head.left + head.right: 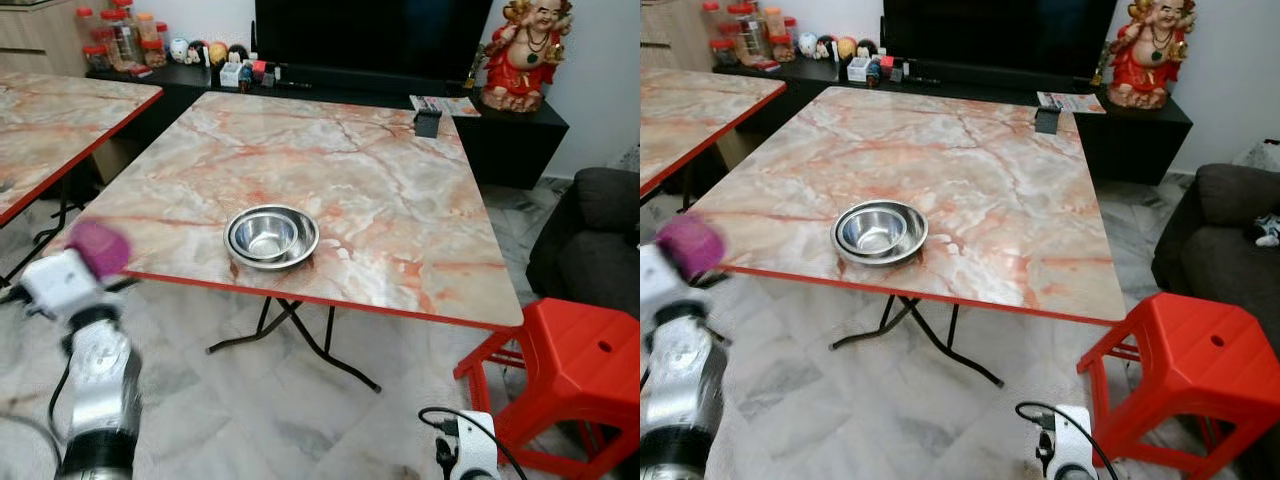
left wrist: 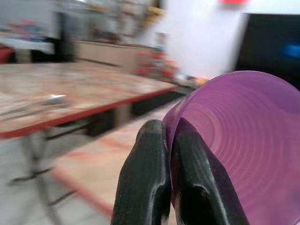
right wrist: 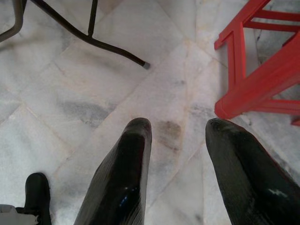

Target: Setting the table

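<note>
1. Little is set so far. One steel bowl (image 1: 271,237) stands on the table (image 1: 400,200), close to its near red edge; it looks like two bowls nested, though I cannot be sure. The top around it holds no other tableware.
2. The next piece is in hand: a purple cup (image 2: 243,145), see-through and ribbed inside, carried by the left gripper (image 2: 171,178).
3. The left jaws are closed on the cup's rim, one finger outside the wall and one inside, so the wall is pinched between them. The cup's mouth opens to the side of the fingers in the wrist view.
4. From the head, the cup (image 1: 97,248) sits at the tip of the left arm, raised beside the table's near left corner, not yet over the top. The bowl lies beyond the jaws and across toward the robot's right, well apart from them.
5. The left arm is bent upward, forearm rising from low in the picture, wrist lifted to about the table's edge.
6. The right gripper (image 3: 180,154) hangs low, pointing at the floor (image 3: 93,93), jaws apart and empty. A red stool (image 3: 262,79) stands just beyond them.
7. Left to do, as I judge: place the cup near the bowl, then bring whatever else belongs.
</note>
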